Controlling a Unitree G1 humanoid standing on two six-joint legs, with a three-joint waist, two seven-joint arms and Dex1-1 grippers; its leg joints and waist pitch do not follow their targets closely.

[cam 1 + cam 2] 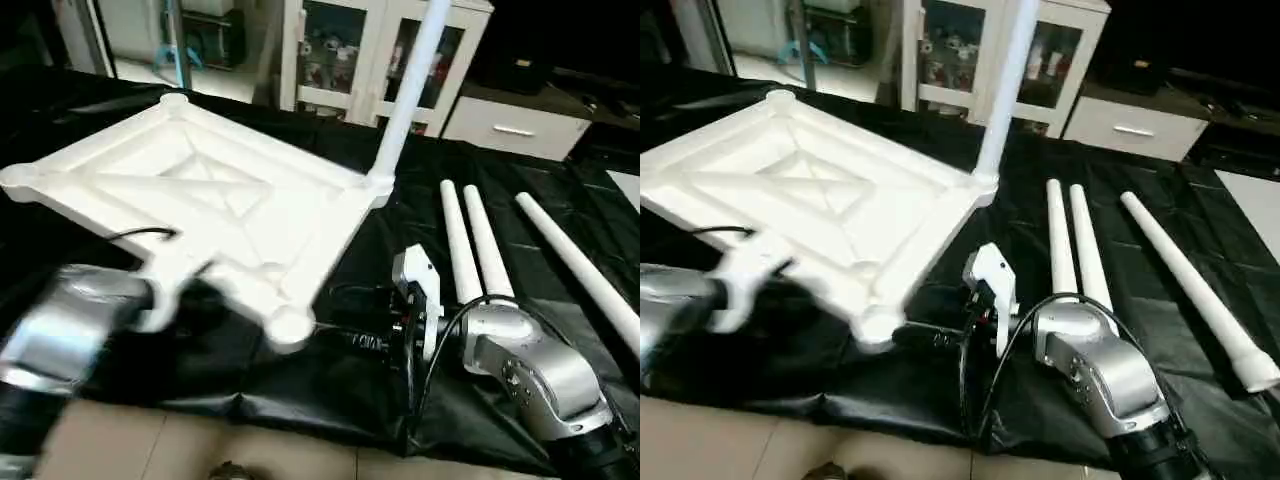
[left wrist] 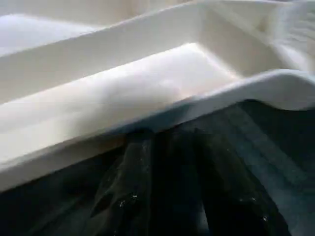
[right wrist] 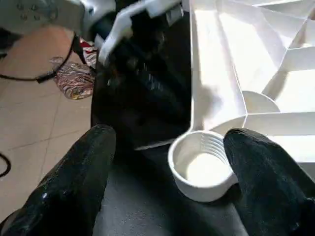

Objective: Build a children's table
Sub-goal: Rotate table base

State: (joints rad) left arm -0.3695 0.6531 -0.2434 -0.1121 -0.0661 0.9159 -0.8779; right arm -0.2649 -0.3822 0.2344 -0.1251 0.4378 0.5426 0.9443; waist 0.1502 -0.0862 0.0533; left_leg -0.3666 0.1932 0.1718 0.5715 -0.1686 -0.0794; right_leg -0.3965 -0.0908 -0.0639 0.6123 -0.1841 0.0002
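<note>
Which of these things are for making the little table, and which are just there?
For the table:
- white tabletop, lying ribs up
- one leg standing in its far corner
- three loose legs lying on the black sheet

Just there:
- glass-door cabinet
- white drawer unit

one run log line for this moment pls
white ribbed plastic tabletop: underside up, one white tube leg fitted | three white tube legs loose | right gripper: jaws open at corner socket

Black-sheeted table (image 1: 300, 380) bears tabletop (image 1: 200, 190) (ribs up) and three loose legs (image 1: 478, 245).
</note>
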